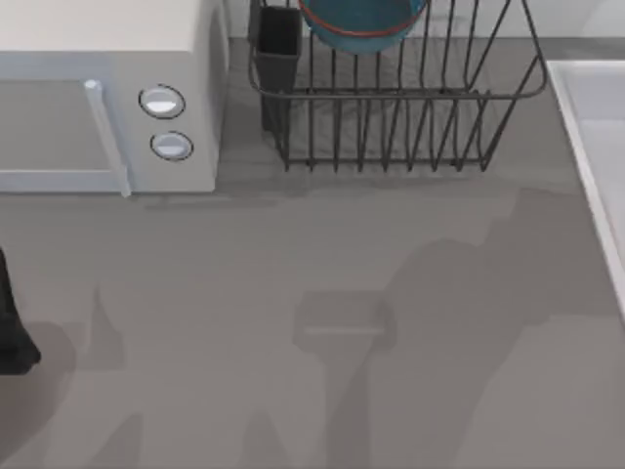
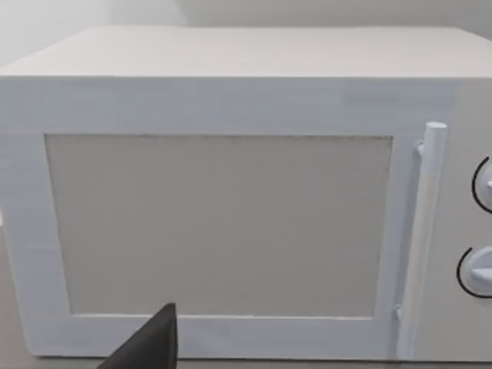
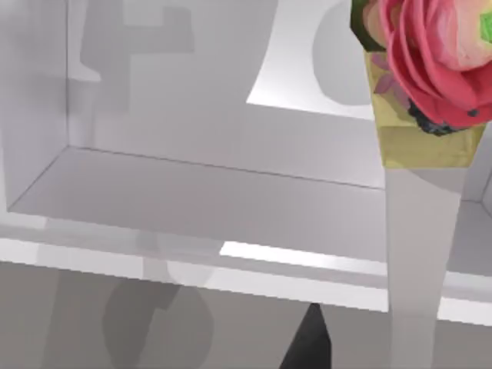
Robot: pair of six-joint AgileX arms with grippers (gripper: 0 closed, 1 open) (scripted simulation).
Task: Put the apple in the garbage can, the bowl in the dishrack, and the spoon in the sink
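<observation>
Bowl (image 1: 363,21) sits in dishrack (image 1: 391,93) on grey table (image 1: 312,322).

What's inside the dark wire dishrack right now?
The round teal-blue bowl with a reddish-brown rim sits inside the dark wire dishrack, near its back. A black square cutlery cup stands at one corner. The picture's edge cuts off the bowl's far part and the rack's back.
</observation>
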